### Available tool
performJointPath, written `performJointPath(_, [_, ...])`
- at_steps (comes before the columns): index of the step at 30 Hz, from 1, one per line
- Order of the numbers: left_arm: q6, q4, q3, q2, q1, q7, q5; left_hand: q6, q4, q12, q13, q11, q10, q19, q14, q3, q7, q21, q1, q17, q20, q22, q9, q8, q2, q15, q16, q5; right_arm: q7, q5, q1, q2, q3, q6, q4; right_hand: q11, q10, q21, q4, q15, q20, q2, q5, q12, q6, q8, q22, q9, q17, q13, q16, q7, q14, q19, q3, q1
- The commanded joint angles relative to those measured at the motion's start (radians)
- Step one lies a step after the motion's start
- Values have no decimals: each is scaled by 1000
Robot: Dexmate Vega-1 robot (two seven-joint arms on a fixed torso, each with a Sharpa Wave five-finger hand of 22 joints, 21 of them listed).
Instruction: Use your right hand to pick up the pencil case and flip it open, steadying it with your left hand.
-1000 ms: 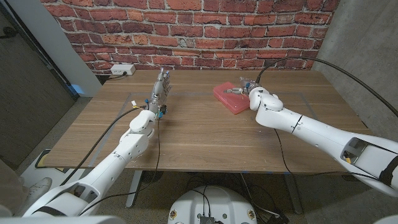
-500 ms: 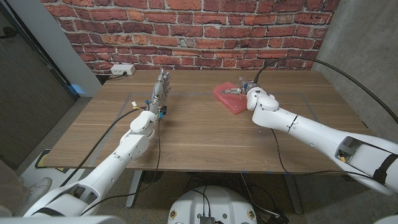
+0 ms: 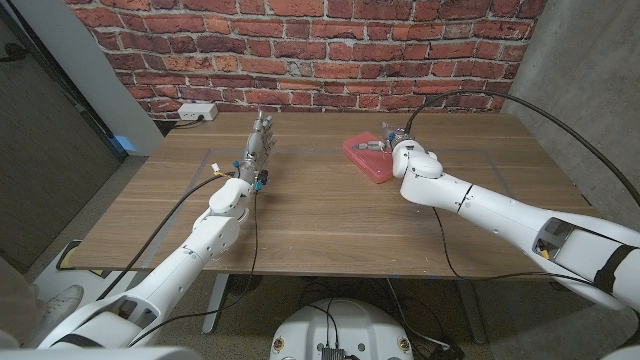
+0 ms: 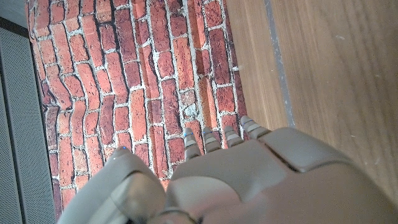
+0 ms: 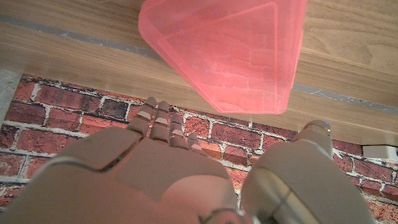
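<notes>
The pink translucent pencil case (image 3: 364,158) lies closed on the wooden table (image 3: 320,210), right of the middle toward the back. My right hand (image 3: 386,144) is at the case's far right end, fingers stretched out and holding nothing. In the right wrist view the case (image 5: 227,50) lies just beyond the fingertips (image 5: 158,118) of my right hand (image 5: 168,155), with the thumb (image 5: 314,143) spread to the side; I cannot tell whether they touch. My left hand (image 3: 259,141) stands at the back left of the table, well apart from the case, fingers straight. In the left wrist view the left hand (image 4: 249,180) is empty.
A brick wall (image 3: 320,50) runs right behind the table. A white power strip (image 3: 197,113) sits at the wall's foot, back left. Thin tape lines (image 3: 215,152) mark a rectangle on the tabletop. Black cables (image 3: 470,100) trail from both arms.
My right arm has shifted a little to the left, bringing the hand closer over the case's right end. The left arm and the case have not moved.
</notes>
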Motion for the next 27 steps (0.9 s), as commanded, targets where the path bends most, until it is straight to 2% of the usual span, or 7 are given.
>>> performJointPath(1, [-8, -10, -8, 2, 14, 9, -3, -1, 0, -5, 3, -5, 0, -2, 4, -3, 0, -4, 3, 2, 7, 2, 3, -6, 4, -59, 0, 3, 21, -9, 24, 19, -32, -11, 27, 1, -25, -12, 7, 6, 2, 17, 9, -10, -256, -8, 2, 2, 3, 4, -17, 17, -64, -11, -11, 11])
performJointPath(5, [-10, -13, -10, 3, 18, 11, -4, -4, 0, -5, 3, -3, 0, 0, 5, -3, 0, -4, 3, 2, 4, 2, 3, -8, 4, -59, 0, 4, 28, -5, 34, 32, -39, -11, 50, 1, -31, -14, 8, 7, 2, 21, 10, -12, -258, -7, 2, 3, 3, 4, -18, 22, -78, -18, -12, 13])
performJointPath(6, [-15, -11, -10, 2, 18, 13, -1, -5, 0, -5, 3, -3, 1, -1, 5, -3, 0, -4, 3, 2, 5, 2, 3, -8, 4, -60, 0, 4, 23, -1, 33, 37, -36, -10, 56, 1, -54, -19, 15, 8, 2, 35, 12, -19, -281, -11, 3, 4, 5, 4, -19, 29, -112, -42, -16, 10])
performJointPath(10, [-27, -8, -12, -3, 19, 21, 3, -10, -1, -3, 3, -6, 7, 2, 7, -4, 0, -3, 4, 1, 2, 2, 3, -11, 4, -62, 1, 4, 43, 12, 46, 42, -44, 2, 82, 1, -55, -18, 16, 8, 2, 36, 12, -19, -279, -10, 3, 4, 5, 5, -18, 32, -114, -44, -16, 10])
performJointPath(17, [-26, -9, -13, -2, 21, 21, 1, -8, -1, -1, 3, -12, 14, 4, 12, -5, 0, -2, 5, 1, 1, 2, 3, -11, 4, -64, 2, 4, 41, 28, 56, 60, -49, 5, 126, 1, -58, -18, 18, 8, 2, 38, 12, -19, -276, -8, 4, 4, 5, 5, -17, 19, -120, -50, -18, 8])
performJointPath(27, [-24, -9, -15, -2, 23, 21, -3, -11, -2, -2, 3, -8, 14, 5, 12, -6, 0, -2, 6, 1, 0, 2, 3, -12, 4, -63, 2, 4, 56, 46, 62, 57, -57, 13, 125, 0, -62, -17, 21, 9, 2, 40, 12, -19, -276, -7, 4, 4, 6, 6, -15, 18, -125, -55, -21, 5])
